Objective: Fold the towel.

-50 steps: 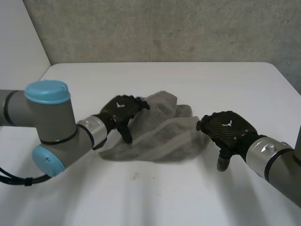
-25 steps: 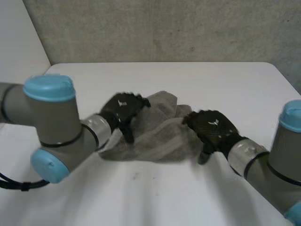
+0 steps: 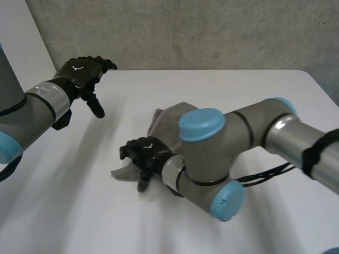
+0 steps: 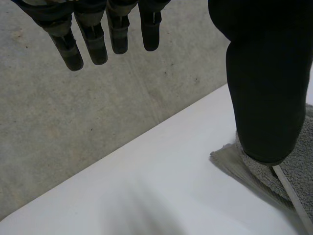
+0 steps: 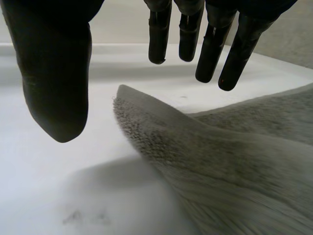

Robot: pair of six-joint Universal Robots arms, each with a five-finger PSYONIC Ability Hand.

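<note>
One white table (image 3: 254,95), and one grey towel (image 3: 167,124) is lying bunched mid-table. My right hand (image 3: 145,154) is hovering at its near corner, fingers spread and pinching nothing. My left hand (image 3: 82,71) is hanging well apart, relaxed and empty. Risk: closing short, I'm missing the corner, or one-handed I'm dragging the bunch. Two hands.

White table (image 3: 254,95) w/ rounded corners carries a crumpled grey towel (image 3: 168,120) near its middle; one towel corner lifts off the surface, faint dark specks (image 5: 73,217) on the tabletop just beside it.
</note>
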